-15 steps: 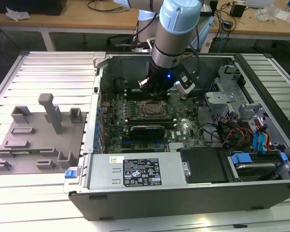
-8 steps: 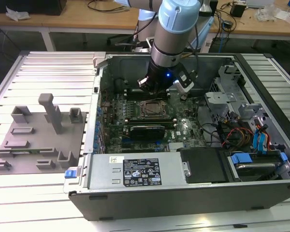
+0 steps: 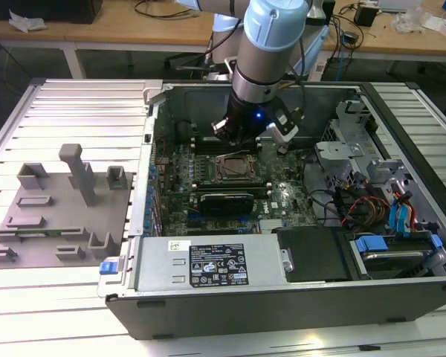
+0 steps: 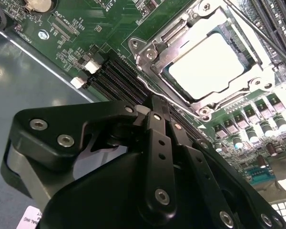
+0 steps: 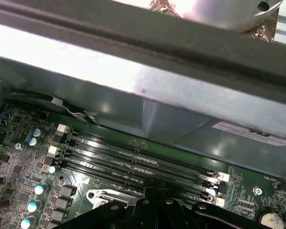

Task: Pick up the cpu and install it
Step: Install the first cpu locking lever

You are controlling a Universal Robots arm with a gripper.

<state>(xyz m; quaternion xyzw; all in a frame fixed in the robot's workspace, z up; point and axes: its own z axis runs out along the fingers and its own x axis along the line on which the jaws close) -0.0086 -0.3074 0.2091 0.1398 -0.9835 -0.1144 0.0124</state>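
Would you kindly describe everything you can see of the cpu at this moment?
The cpu is a thin, flat square with a bright silver-white metal top that glares in the second wrist view. It lies flat in the socket frame on the green motherboard, with the metal frame bordering it on all sides. The gripper sits beside the socket and does not hold the chip. In the exterior view, the socket lies just below the arm's wrist.

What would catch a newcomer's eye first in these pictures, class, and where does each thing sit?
The blue-capped robot arm reaches down into the open computer case, its gripper just above the motherboard's socket. In the second wrist view the cpu, shiny and pale, lies inside the metal socket frame. On the exterior view's left stands a grey fixture.
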